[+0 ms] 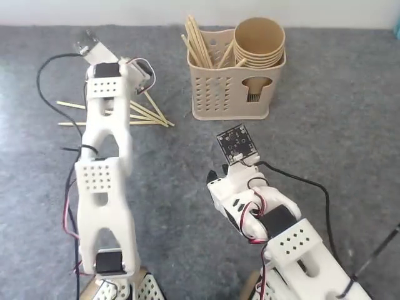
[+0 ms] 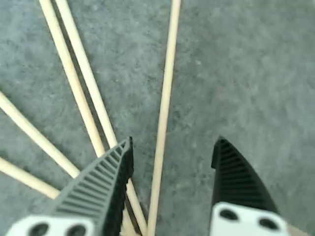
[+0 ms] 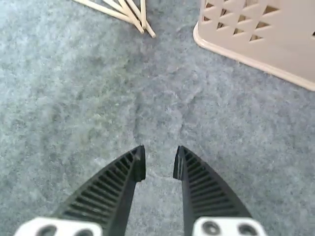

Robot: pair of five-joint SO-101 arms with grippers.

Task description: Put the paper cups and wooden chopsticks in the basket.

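My left gripper [image 2: 174, 142] is released, straddling a loose chopstick [image 2: 165, 98]. My right gripper [image 3: 160, 150], slightly parted, grasps nothing, near the basket [image 1: 231, 103] of cups [image 1: 259, 37].

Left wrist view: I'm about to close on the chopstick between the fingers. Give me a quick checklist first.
1. Left gripper open: ok.
2. One chopstick lies between its fingers: ok.
3. Neighbouring chopsticks clear of the grasp: not ok, four run beneath one finger.
4. Gripper low enough to pinch: cannot tell.
5. Right gripper empty and away from the pile: ok.
6. Basket upright, with space left beside the paper cups: ok.
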